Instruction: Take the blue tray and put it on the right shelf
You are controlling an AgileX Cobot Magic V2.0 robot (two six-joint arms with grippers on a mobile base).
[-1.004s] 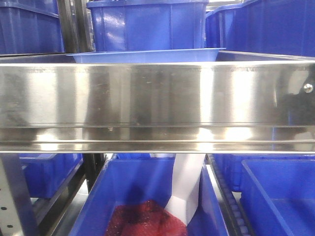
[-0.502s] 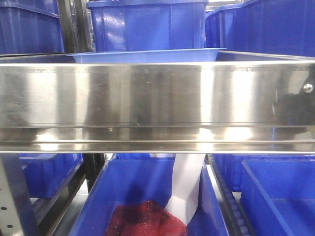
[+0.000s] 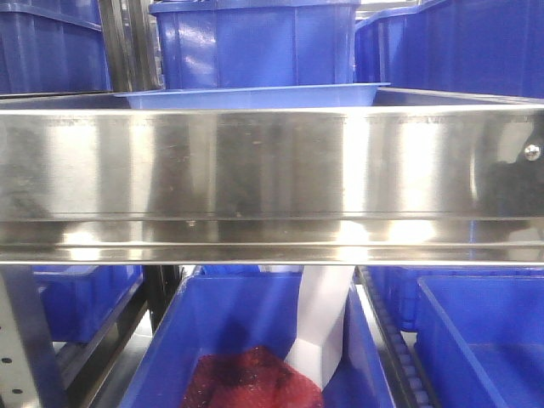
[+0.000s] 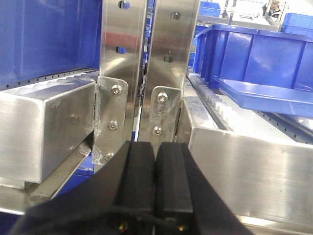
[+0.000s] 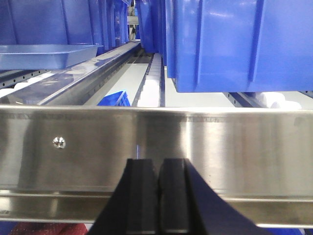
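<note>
Plainly unlabelled, blue tray point(image 3: 255, 96) on right shelf point(image 3: 272, 170), both grippers' fingers pressed together.

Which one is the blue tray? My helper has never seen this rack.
Find the steel shelf with its wide shiny front lip. Just behind the lip lies the blue tray. It is shallow and paler, while the bins behind stand deep and darker.

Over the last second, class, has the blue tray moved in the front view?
No. The tray keeps its place behind the shelf lip, its rim meeting the lip's top edge at the same spots.
</note>
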